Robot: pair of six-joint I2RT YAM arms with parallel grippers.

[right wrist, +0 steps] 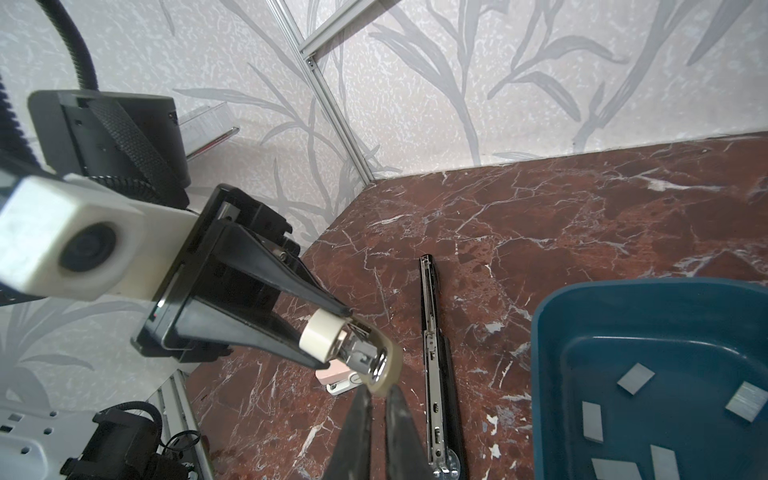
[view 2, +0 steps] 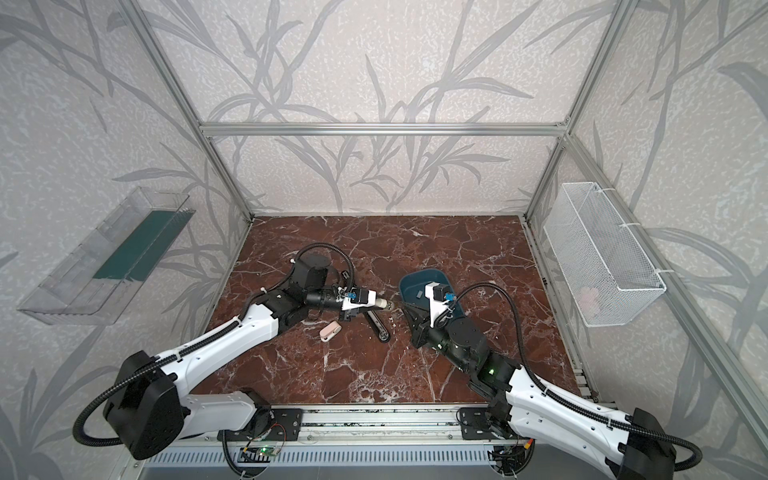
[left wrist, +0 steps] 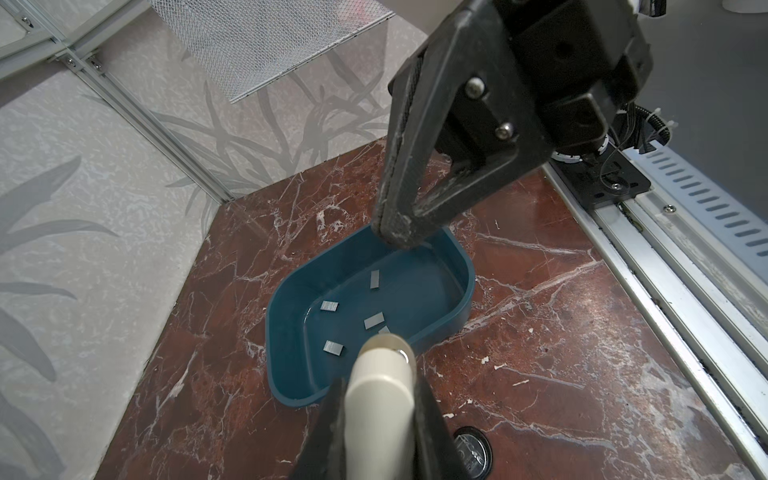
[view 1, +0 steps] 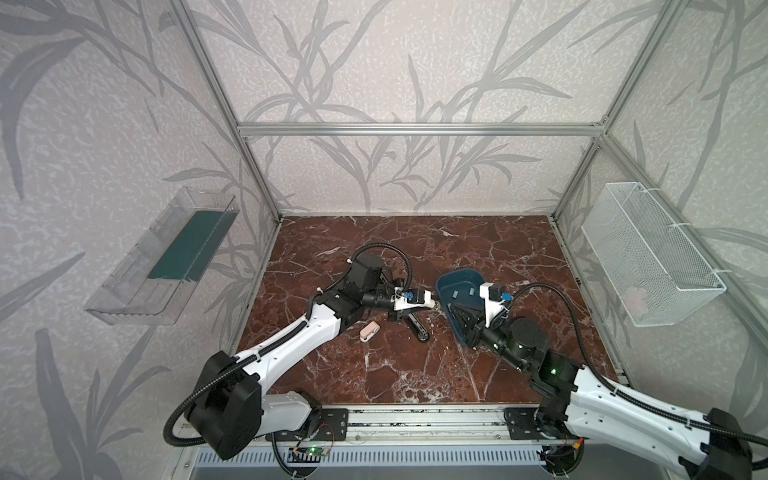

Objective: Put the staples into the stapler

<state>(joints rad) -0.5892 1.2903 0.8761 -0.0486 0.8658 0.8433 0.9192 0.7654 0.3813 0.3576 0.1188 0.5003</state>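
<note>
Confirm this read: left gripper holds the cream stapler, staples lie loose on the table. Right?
Not quite. The staples lie inside the blue tray, not loose on the table; the left wrist view shows it. The left gripper does hold the cream stapler.

A robot lab test cell: silver aluminium frame bars (view 1: 415, 129) hold leaf-patterned grey wall panels (view 1: 374, 62) around a red-brown marble-look tabletop (view 1: 374, 365), with two white-and-black robot arms (view 1: 291, 345) bolted to a metal rail (view 1: 424, 419) along its front edge.
</note>
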